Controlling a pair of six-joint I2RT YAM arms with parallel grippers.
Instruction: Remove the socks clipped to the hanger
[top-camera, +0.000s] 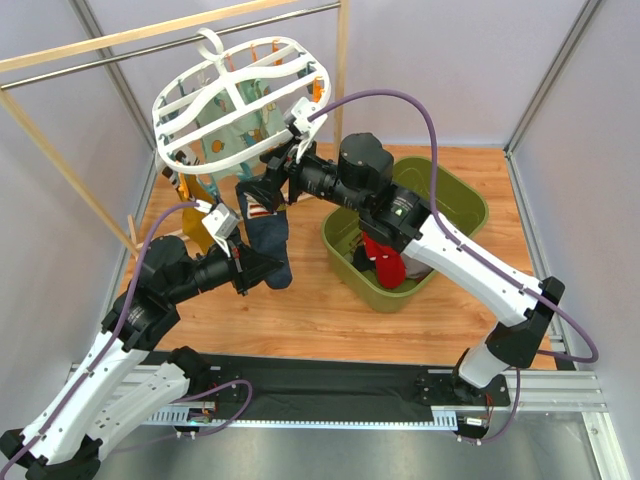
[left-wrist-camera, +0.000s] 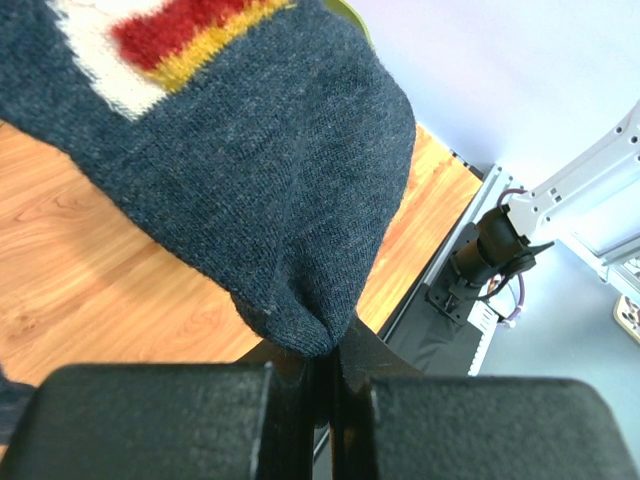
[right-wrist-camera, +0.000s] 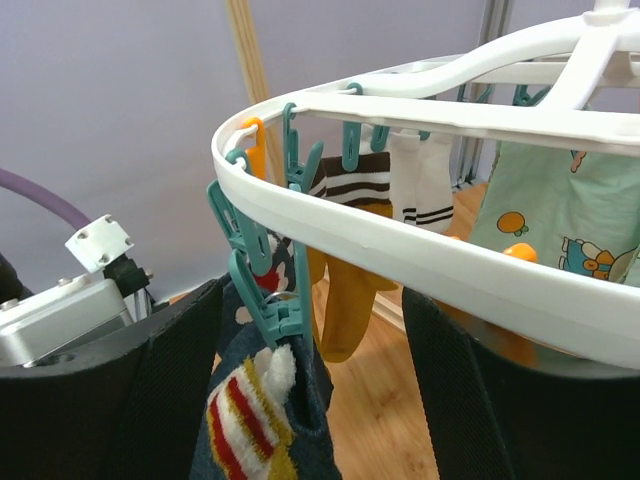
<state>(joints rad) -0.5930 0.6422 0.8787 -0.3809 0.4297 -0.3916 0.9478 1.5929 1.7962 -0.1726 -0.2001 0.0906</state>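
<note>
The large white plastic oval hanger (top-camera: 236, 92) hangs from the rail at the back left, socks dangling from its clips. A dark navy knit sock (left-wrist-camera: 270, 170) with white, red and yellow stripes hangs from a teal plastic clip (right-wrist-camera: 265, 300) on the near rim. The left gripper (left-wrist-camera: 325, 375) is clenched on its toe. The right gripper (right-wrist-camera: 310, 350) is spread wide, one finger on each side of that clip, holding nothing. A mustard yellow sock (right-wrist-camera: 345, 310) and a mint green printed one (right-wrist-camera: 560, 215) hang behind. A red sock (top-camera: 385, 262) lies in the olive green plastic bin (top-camera: 470, 200).
</note>
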